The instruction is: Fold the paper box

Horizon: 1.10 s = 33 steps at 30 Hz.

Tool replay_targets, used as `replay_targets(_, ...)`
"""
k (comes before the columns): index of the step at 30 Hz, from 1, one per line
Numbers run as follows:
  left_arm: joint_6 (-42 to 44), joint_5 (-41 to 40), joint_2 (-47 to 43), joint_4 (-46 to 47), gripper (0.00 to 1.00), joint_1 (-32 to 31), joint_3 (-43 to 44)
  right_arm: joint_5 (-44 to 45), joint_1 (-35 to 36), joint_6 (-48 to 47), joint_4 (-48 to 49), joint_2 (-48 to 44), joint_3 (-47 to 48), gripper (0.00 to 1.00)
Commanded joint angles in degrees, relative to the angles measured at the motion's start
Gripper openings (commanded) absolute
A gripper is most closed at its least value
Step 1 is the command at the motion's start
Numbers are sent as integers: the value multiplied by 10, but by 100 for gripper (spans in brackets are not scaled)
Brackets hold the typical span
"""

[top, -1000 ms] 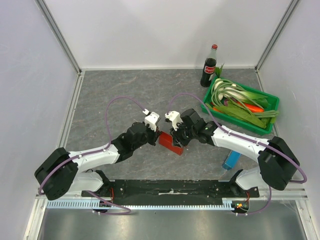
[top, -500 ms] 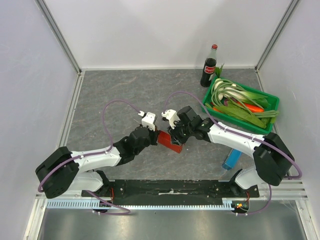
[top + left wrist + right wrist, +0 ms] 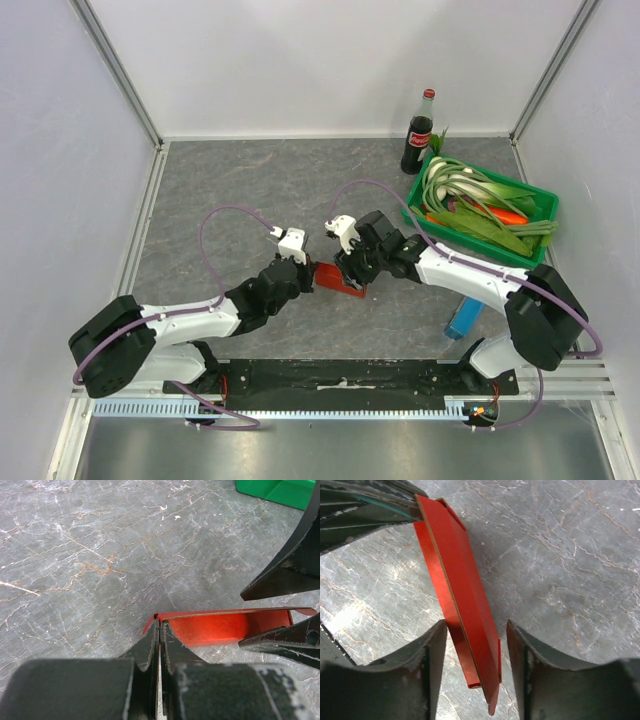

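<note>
My left pincer (image 3: 159,629) is pressed together on one end of the paper box (image 3: 215,627), with the red card nipped between its tips. My right pincer (image 3: 476,647) stands apart, its fingers straddling the box's other end; I cannot tell whether they touch it. The box is held in the air, partly folded, between the two arms over the near middle of the grey bench (image 3: 240,190). A green crate (image 3: 480,247) and a cola bottle (image 3: 418,135) sit well off to the right.
</note>
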Motion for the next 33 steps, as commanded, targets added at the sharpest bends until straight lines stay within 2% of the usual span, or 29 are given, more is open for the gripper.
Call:
replay_targets(1,-43,-20,14,-105,2,-5,-3,16,-5,34,0,-7,31,65)
replay_targets(6,-57,-30,26,-140,2,-10,17,20,-9,75,-23,-35,45,74)
replay_targets(11,-55,-34,36,-153,2,-17,37,51,-33,114,-53,-87,24,76)
replay_targets(14,-56,-41,44,-174,2,-20,53,75,-40,129,-70,-125,2,65)
replay_targets(16,-55,-45,49,-184,2,-24,60,85,-40,126,-78,-146,-14,61)
replay_targets(23,-52,-56,57,-190,2,-31,70,96,-40,107,-80,-155,-36,35)
replay_targets(26,-53,-56,57,-194,2,-32,72,87,-40,100,-78,-160,-37,33)
replay_targets(30,-53,-58,57,-194,2,-35,72,67,-40,84,-68,-142,-38,39)
replay_targets(33,-53,-58,58,-194,2,-37,73,67,-40,85,-58,-135,-39,35)
